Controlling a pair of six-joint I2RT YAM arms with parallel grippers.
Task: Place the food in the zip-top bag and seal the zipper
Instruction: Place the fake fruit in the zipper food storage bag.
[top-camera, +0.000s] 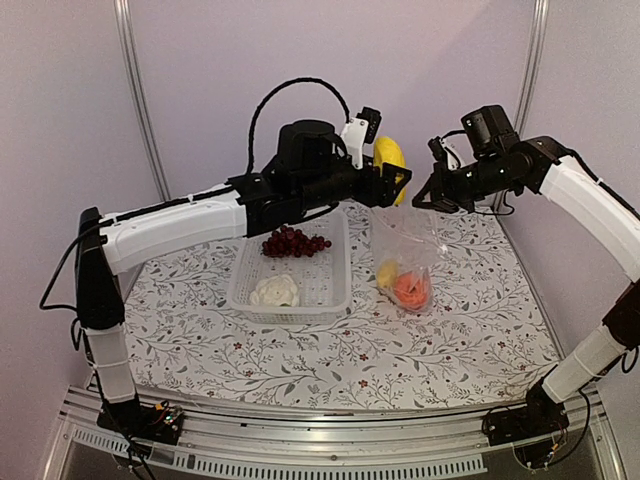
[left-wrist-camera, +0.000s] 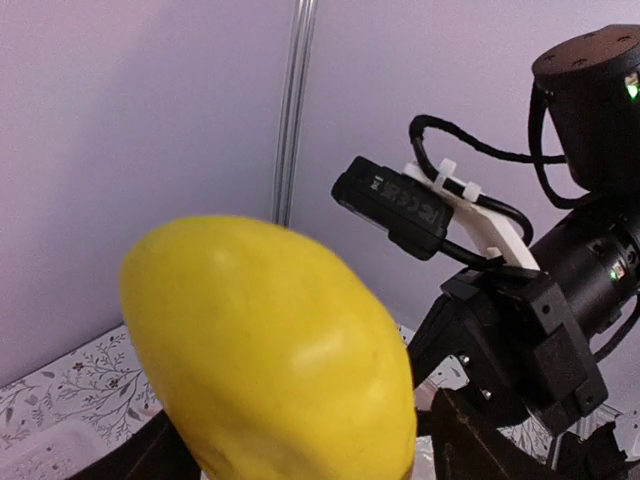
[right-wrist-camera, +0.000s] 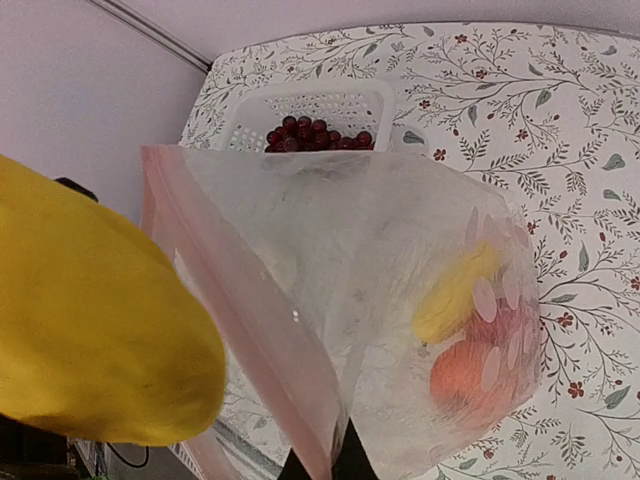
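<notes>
A yellow oblong piece sits between the fingers of my left gripper, high over the mouth of the zip-top bag. A narrow gap shows between this piece and the right finger, so the jaws stand open around it. My right gripper is shut on the bag's top edge and holds it up. The pinkish zipper strip gapes open. Inside the bag lie another yellow piece, an orange fruit and something red. Grapes and cauliflower are in the basket.
The white perforated basket stands just left of the bag on the floral tablecloth. Purple walls with metal posts close the back. The right arm's wrist camera hangs close beside my left gripper.
</notes>
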